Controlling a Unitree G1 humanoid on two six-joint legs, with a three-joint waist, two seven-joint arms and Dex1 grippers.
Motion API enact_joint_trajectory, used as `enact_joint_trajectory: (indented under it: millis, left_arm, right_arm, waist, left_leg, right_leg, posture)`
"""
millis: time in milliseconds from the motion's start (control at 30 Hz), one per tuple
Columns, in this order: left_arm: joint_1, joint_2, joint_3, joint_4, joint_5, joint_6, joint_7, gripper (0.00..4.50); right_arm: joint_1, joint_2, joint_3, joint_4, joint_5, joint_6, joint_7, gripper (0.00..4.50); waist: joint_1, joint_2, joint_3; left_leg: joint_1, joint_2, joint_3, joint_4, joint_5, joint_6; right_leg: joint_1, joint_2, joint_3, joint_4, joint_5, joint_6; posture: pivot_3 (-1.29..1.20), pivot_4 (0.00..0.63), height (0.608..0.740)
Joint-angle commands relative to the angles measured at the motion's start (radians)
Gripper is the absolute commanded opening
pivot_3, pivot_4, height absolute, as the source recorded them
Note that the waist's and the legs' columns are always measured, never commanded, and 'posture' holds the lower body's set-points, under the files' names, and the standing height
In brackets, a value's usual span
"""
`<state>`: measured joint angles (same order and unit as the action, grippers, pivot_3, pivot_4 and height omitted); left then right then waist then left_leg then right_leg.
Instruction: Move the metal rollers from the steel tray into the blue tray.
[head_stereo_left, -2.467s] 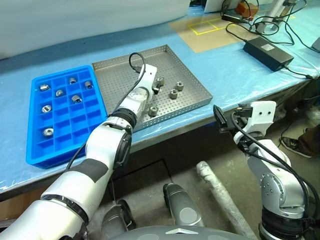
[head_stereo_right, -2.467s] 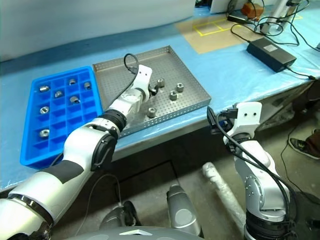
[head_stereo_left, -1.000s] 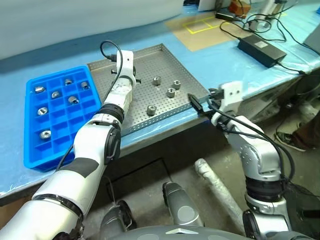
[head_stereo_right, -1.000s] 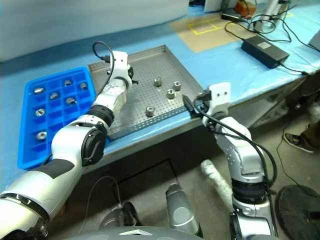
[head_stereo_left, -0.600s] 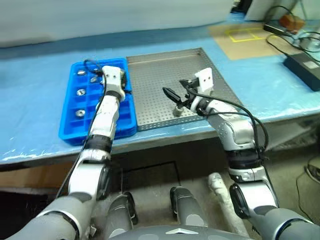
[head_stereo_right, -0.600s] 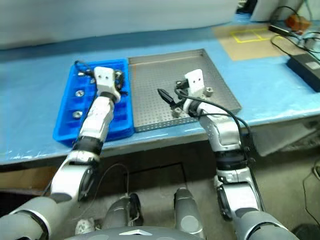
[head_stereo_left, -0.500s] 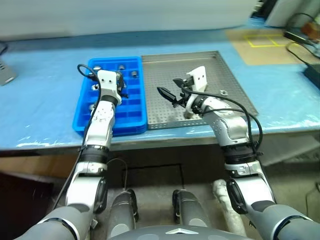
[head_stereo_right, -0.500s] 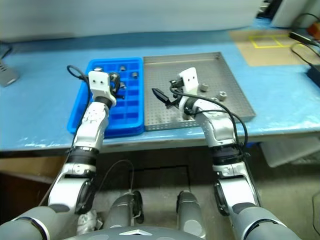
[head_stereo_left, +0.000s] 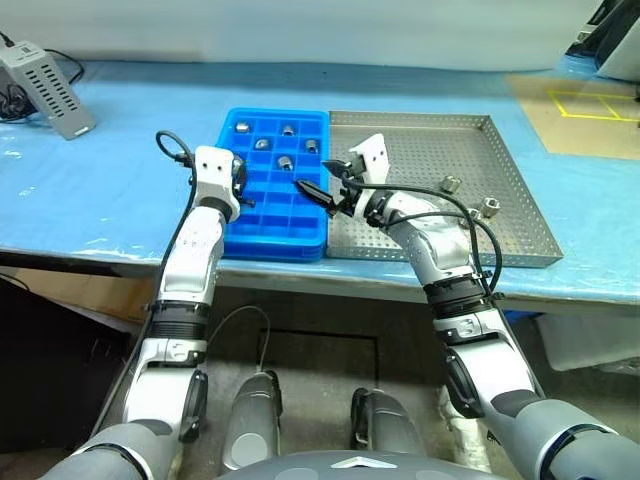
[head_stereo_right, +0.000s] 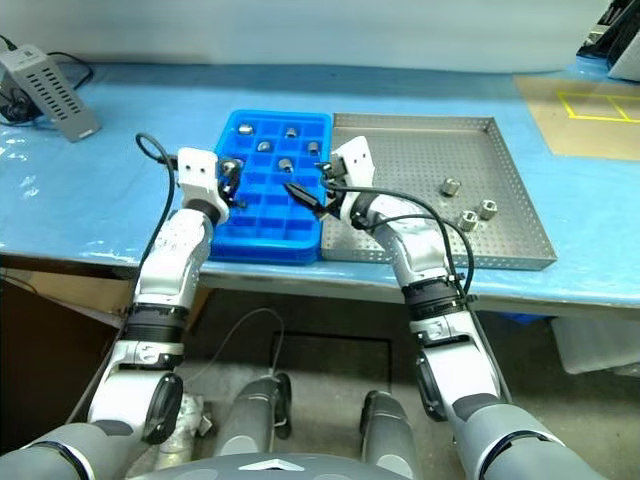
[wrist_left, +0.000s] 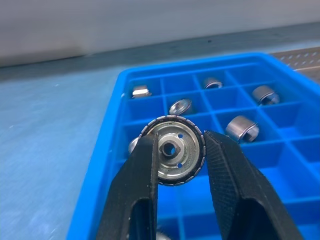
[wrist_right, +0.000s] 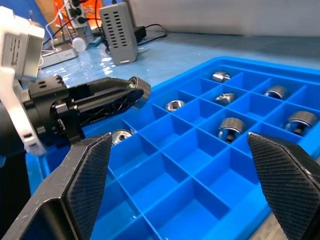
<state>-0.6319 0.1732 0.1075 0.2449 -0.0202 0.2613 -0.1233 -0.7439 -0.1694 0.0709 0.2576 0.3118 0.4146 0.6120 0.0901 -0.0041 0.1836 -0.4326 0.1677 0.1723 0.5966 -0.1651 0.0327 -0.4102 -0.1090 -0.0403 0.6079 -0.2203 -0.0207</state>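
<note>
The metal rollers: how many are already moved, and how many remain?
Done: at least six metal rollers lie in compartments of the blue tray. In hand: the left claw is shut on one roller above that tray. Left: three rollers on the steel tray. The right claw is open, holding nothing.

The held roller (wrist_left: 176, 152) hides part of the blue tray (wrist_left: 280, 165) cell behind it, and another roller (wrist_left: 133, 145) peeks out at its nine o'clock. The steel tray (wrist_left: 300, 54) is cut off at the frame's two o'clock. The left gripper (head_stereo_right: 232, 180) perhaps overlaps the tray's left cells.
</note>
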Motion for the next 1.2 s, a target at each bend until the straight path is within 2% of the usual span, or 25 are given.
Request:
enact_joint_trajectory:
  millis: [33,133,367,667,767,867,1033,1200]
  left_arm:
    - [-0.043,0.015,-0.016,0.039,0.006,-0.023,-0.009,1.03]
    - [-0.057,0.021,-0.011,0.089,0.017,0.018,0.019,1.03]
    - [-0.078,0.008,0.002,0.124,-0.001,0.013,0.054,3.3]
    - [-0.223,-0.044,-0.033,0.223,-0.121,-0.175,-0.218,3.3]
    - [-0.291,-0.065,-0.063,0.296,-0.154,-0.209,-0.357,3.3]
    - [-0.351,-0.086,-0.09,0.372,-0.184,-0.205,-0.502,3.3]
    - [-0.454,-0.101,-0.169,0.609,-0.116,-0.273,-0.671,3.3]
    - [-0.575,-0.125,-0.222,0.853,-0.023,-0.307,-0.68,3.3]
  right_arm:
    - [0.02,-0.014,-0.024,-0.072,0.003,-0.002,-0.013,4.5]
    - [0.038,-0.021,-0.029,-0.097,0.004,0.007,-0.026,4.5]
    - [0.077,-0.044,-0.04,-0.164,0.008,0.036,-0.049,4.5]
    - [0.16,-0.119,-0.13,-0.312,0.026,0.116,-0.122,4.5]
    - [0.219,-0.189,-0.163,-0.452,0.037,0.186,-0.129,4.5]
    - [0.28,-0.263,-0.247,-0.616,0.127,0.302,-0.119,4.5]
    - [0.372,-0.378,-0.35,-0.75,0.175,0.399,-0.133,4.5]
    - [0.447,-0.402,-0.449,-0.825,0.201,0.447,-0.187,4.5]
  waist:
    - [-0.004,0.0,0.0]
    - [-0.02,0.0,0.0]
    - [-0.046,0.0,0.0]
    - [-0.051,0.0,0.0]
    - [-0.058,0.0,0.0]
    - [-0.069,0.0,0.0]
    - [-0.097,0.0,0.0]
    - [-0.136,0.001,0.0]
  left_leg:
    - [0.001,0.002,0.0,-0.001,0.001,-0.002]
    - [-0.002,0.004,0.0,-0.004,0.003,-0.005]
    - [-0.005,0.004,0.001,-0.004,0.006,-0.002]
    - [-0.004,0.002,0.004,-0.004,0.007,0.002]
    - [-0.003,0.002,0.006,-0.004,0.006,0.002]
    - [-0.002,0.002,0.007,-0.004,0.006,0.003]
    - [0.001,0.002,0.012,-0.005,0.002,0.009]
    - [0.006,0.002,0.017,-0.005,0.0,0.011]
  right_leg:
    - [-0.001,0.002,0.0,0.0,0.0,0.0]
    - [-0.007,0.004,0.0,0.003,0.0,0.0]
    - [-0.012,0.005,0.002,0.007,0.0,0.0]
    - [-0.012,0.003,0.005,0.006,0.0,0.0]
    - [-0.012,0.003,0.008,0.006,0.0,0.0]
    - [-0.012,0.004,0.009,0.005,0.0,0.0]
    - [-0.01,0.003,0.013,0.002,0.0,0.0]
    - [-0.007,0.003,0.017,0.0,0.0,0.001]
  posture:
    - [-0.07,0.15,0.74]
    - [-0.09,0.15,0.74]
    - [-0.13,0.15,0.74]
    - [-0.28,0.15,0.74]
    - [-0.33,0.15,0.74]
    - [-0.4,0.15,0.74]
    - [-0.5,0.15,0.74]
    - [-0.62,0.15,0.74]
